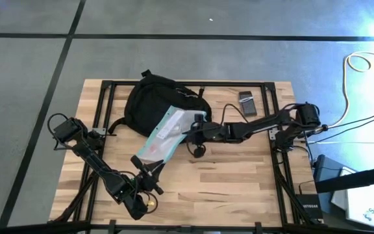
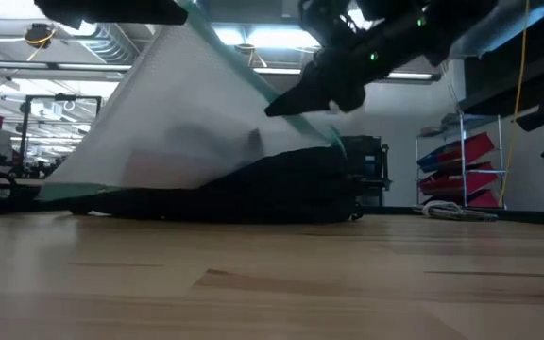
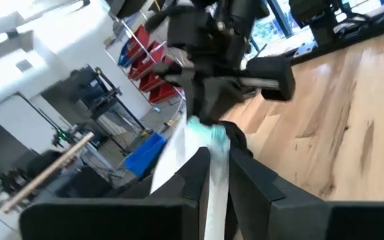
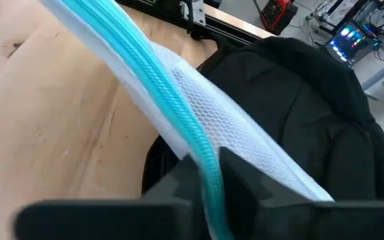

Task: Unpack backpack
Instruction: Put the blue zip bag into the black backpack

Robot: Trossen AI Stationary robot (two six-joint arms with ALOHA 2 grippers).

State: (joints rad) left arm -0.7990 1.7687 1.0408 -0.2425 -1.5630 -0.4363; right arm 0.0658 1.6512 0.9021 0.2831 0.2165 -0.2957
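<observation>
Pouch [image 1: 167,135] between the two grippers is what I watch now; it is a translucent zip pouch with a teal edge, and it lies stretched from the backpack [image 1: 153,103] toward the near side of the table [image 1: 239,182]. The backpack itself, black and soft, sits at the far middle of the table, with one end of the pouch over its front.

The right gripper [image 1: 192,132] reaches in from the right side and its jaws are closed on the teal zip edge, as I see in the right wrist view [image 4: 209,175]; I think it holds this edge so that the pouch cannot fall back onto the bag. The left gripper [image 1: 141,164] is at the nearer end of the pouch; its fingers [image 3: 195,177] pinch the material between them, almost shut.

In the low view the pouch [image 2: 159,113] rises as a slanted sheet above the backpack [image 2: 253,189], so it seems already lifted clear, though I cannot say surely if a corner is inside. A small dark device [image 1: 247,103] lies on the table beside the bag.
</observation>
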